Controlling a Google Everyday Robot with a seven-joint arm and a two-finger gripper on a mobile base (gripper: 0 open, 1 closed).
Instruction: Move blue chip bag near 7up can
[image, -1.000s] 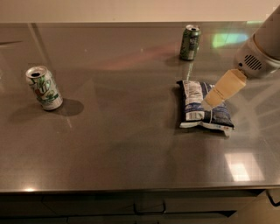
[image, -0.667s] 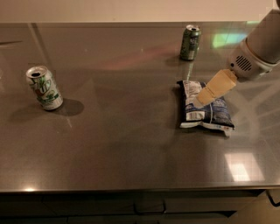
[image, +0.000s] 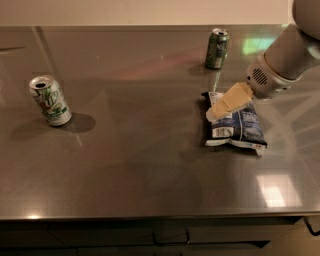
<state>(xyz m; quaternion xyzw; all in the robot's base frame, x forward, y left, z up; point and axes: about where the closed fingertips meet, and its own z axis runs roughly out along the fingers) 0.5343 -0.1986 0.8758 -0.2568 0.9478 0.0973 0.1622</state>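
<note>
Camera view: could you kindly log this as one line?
gripper at bag top-left | bag flat, right | 7up can upright, far left

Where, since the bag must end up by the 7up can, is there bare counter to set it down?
Bare counter runs from the 7up can rightward to the chip bag, and along the front edge. The back strip left of the green can is free. It is crowded only at the right, where the tool sits over the bag.

gripper (image: 215, 113) hides chip bag (image: 241, 128) top, arm (image: 292, 52) cropped (right)
</note>
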